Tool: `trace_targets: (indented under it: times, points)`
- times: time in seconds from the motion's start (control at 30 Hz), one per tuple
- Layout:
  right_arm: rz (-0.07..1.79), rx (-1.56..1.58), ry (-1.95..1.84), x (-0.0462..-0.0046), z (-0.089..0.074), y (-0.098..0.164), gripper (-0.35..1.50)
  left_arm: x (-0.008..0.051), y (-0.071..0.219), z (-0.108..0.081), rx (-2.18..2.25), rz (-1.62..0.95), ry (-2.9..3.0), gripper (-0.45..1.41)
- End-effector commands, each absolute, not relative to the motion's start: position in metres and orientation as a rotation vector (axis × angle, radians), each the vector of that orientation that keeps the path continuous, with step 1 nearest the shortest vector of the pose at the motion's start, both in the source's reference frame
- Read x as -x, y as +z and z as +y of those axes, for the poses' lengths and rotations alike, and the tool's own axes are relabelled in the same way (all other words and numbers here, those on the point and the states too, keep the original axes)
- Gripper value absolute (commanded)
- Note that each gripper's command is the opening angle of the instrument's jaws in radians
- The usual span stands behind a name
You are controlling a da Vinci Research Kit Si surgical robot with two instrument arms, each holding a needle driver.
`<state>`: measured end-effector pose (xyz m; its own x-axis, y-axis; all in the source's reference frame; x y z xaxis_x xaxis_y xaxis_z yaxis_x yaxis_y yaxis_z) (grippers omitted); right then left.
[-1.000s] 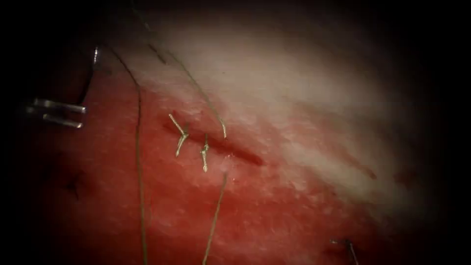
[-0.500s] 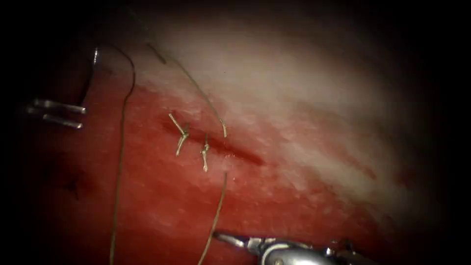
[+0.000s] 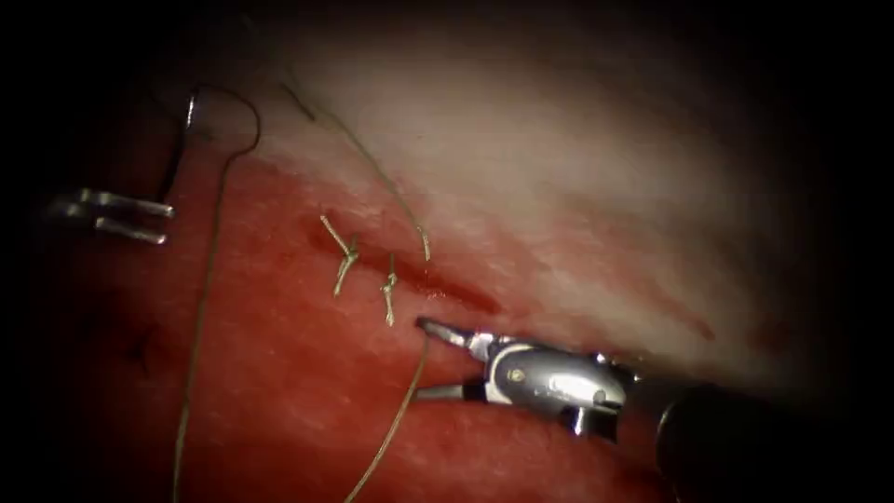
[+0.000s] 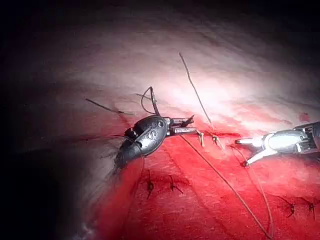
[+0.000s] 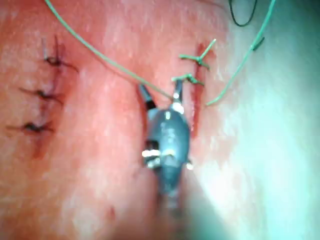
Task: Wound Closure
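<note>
The cut runs slanted across the tissue, with two knotted stitches on its left part. At the far left, my left tool grips the dark curved needle near one end. The needle arcs up from the jaws, out of the tissue. My right tool is open just below the cut, its jaws either side of the thread that leaves the tissue on the cut's left side. Nothing is held in it. A second long strand hangs from the needle.
A loose thread tail runs up and left from the cut's right side. Older dark stitches sit in a separate row on the red-wetted tissue. Red fluid covers the near half.
The right tool came in from the lower right and rose to the thread below the cut, jaws open. The long strand swung left. The left tool and needle shifted slightly right.
</note>
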<state>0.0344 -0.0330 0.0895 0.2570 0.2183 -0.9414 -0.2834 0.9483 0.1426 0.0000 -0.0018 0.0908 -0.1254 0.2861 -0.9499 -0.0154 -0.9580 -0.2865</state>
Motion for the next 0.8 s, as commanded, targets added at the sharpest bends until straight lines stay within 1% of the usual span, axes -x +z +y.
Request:
trace_targets:
  times: [0.03, 0.1, 0.13, 0.2, 0.23, 0.27, 0.3, 0.53, 0.8]
  points:
    - [1.264, 0.055, 0.333, -0.0357, -0.0329, 0.0907, 1.09, 0.0005, 0.0916, -0.0018, 1.932, -0.308, 2.197, -0.45]
    - [1.251, 0.053, 0.314, -0.0359, -0.0329, 0.091, 1.08, 0.0004, 0.0916, -0.0018, 1.932, -0.308, 2.197, -0.45]
    - [1.249, 0.048, 0.309, -0.0359, -0.033, 0.091, 1.01, 0.0004, 0.0916, -0.0018, 1.932, -0.308, 2.197, -0.45]
    - [1.26, 0.035, 0.299, -0.0358, -0.033, 0.091, 0.76, 0.0004, 0.0915, -0.0018, 1.932, -0.308, 2.197, -0.45]
    - [1.267, 0.024, 0.291, -0.0358, -0.033, 0.0909, 0.49, 0.0004, 0.0915, -0.0018, 1.932, -0.308, 2.197, -0.45]
    - [1.272, 0.007, 0.278, -0.0356, -0.0331, 0.0908, -0.08, 0.0004, 0.0915, -0.0018, 1.932, -0.308, 2.197, -0.45]
    - [1.272, 0.003, 0.275, -0.0354, -0.0332, 0.0906, -0.35, 0.0004, 0.0915, -0.0018, 1.929, -0.313, 2.193, -0.45]
    - [1.266, -0.037, 0.245, -0.0344, -0.0351, 0.0882, -0.35, 0.0004, 0.0916, -0.0018, 1.927, -0.315, 2.196, -0.45]
    - [1.291, -0.054, 0.214, -0.0354, -0.0383, 0.0848, -0.35, 0.0005, 0.0916, -0.0019, 1.926, -0.314, 2.197, -0.45]
